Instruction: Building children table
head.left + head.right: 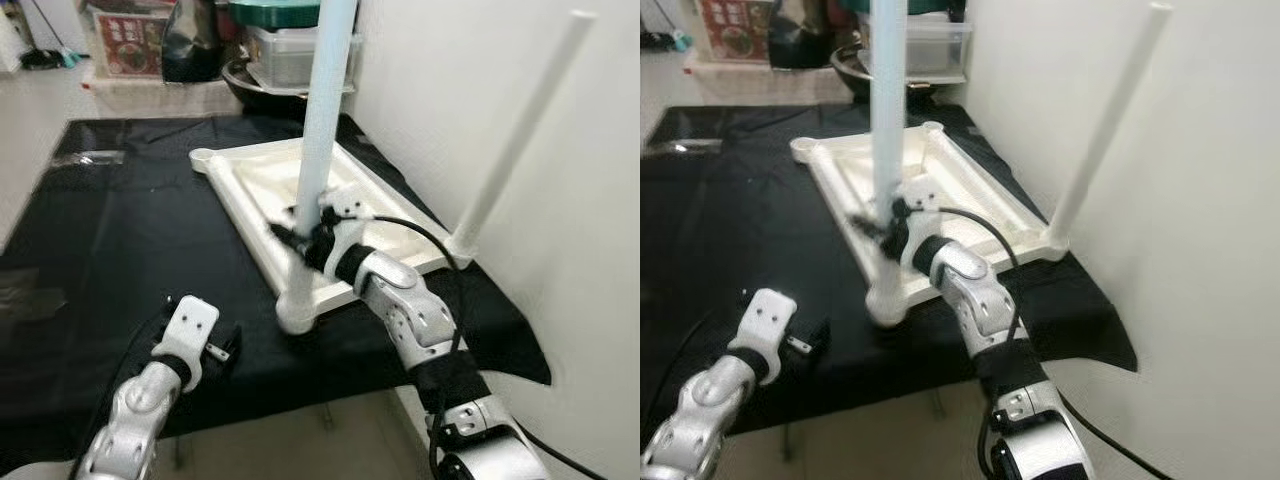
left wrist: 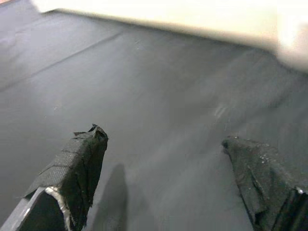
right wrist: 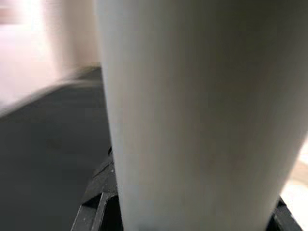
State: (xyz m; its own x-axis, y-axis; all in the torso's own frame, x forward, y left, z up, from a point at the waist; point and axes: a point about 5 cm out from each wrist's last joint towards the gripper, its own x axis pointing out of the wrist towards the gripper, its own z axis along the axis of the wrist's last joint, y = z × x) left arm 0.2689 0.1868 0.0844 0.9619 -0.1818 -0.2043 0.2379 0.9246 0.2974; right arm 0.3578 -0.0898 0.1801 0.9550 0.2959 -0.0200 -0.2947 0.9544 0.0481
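A white children's tabletop [image 1: 262, 178] lies upside down on a black cloth [image 1: 120, 240]. One white leg [image 1: 326, 100] stands upright in its near corner socket [image 1: 298, 316]. My right gripper [image 1: 302, 237] is shut on this leg low down, and in the right wrist view the leg [image 3: 192, 115] sits close between the black fingers [image 3: 98, 202]. A second leg [image 1: 522, 135] stands in the corner by the wall, tilted slightly. My left gripper [image 1: 226, 346] hovers open over the cloth near the front edge, left of the held leg; its fingers [image 2: 77, 163] stand wide apart with nothing between them.
A white wall [image 1: 450, 70] runs close along the right side of the tabletop. Storage boxes and a dark bag [image 1: 195, 40] are stacked behind the cloth. The tabletop's far left corner socket [image 1: 203, 157] holds no leg. Light floor [image 1: 25, 130] lies to the left.
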